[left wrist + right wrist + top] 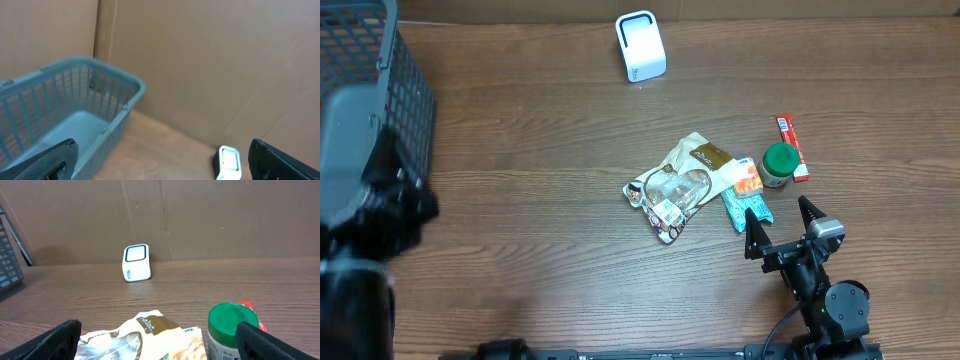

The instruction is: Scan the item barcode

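Observation:
The white barcode scanner [640, 45] stands at the table's far middle, its window [136, 253] facing my right wrist camera. A cluster of items lies right of centre: a crinkled tan-and-clear snack bag [685, 180], an orange packet [748, 178], a teal packet [745, 208], a green-lidded jar [780, 165] and a red stick pack [792, 146]. My right gripper [780, 222] is open just in front of the cluster, with the bag [145, 330] and jar [232, 327] ahead of its empty fingers. My left gripper [160, 170] is open and empty, raised at the left and looking toward the scanner [229, 162].
A grey-blue mesh basket [370, 60] fills the far left corner and shows empty in the left wrist view [65, 110]. A brown cardboard wall [200, 220] backs the table. The left arm [370, 215] looms dark and blurred at the left edge.

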Robot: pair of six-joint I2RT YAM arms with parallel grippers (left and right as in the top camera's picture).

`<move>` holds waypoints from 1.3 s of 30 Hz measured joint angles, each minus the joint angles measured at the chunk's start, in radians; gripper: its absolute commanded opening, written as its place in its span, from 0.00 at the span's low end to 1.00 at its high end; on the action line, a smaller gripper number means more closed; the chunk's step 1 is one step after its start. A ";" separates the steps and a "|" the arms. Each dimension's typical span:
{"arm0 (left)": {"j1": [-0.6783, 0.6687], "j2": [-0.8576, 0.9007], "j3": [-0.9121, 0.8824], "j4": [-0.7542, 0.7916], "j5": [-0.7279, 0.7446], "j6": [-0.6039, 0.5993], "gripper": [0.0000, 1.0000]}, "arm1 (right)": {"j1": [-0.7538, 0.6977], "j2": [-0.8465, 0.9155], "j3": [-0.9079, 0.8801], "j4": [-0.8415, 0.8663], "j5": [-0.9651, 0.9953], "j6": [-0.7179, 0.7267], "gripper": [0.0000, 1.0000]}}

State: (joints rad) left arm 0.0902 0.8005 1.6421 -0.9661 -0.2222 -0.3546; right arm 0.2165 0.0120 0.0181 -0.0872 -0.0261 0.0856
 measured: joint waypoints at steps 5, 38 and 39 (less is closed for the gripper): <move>0.000 -0.023 -0.006 -0.004 0.000 0.000 1.00 | 0.000 0.000 0.000 0.001 0.000 0.000 1.00; 0.000 -0.735 -1.115 0.940 0.163 0.014 0.99 | 0.000 0.000 0.000 -0.001 0.000 0.000 1.00; 0.000 -0.753 -1.158 1.005 0.182 0.014 1.00 | 0.000 0.000 0.000 0.000 0.000 0.000 1.00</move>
State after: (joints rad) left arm 0.0902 0.0471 0.4843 0.0391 -0.0402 -0.3408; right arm 0.2165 0.0120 0.0181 -0.0872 -0.0265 0.0853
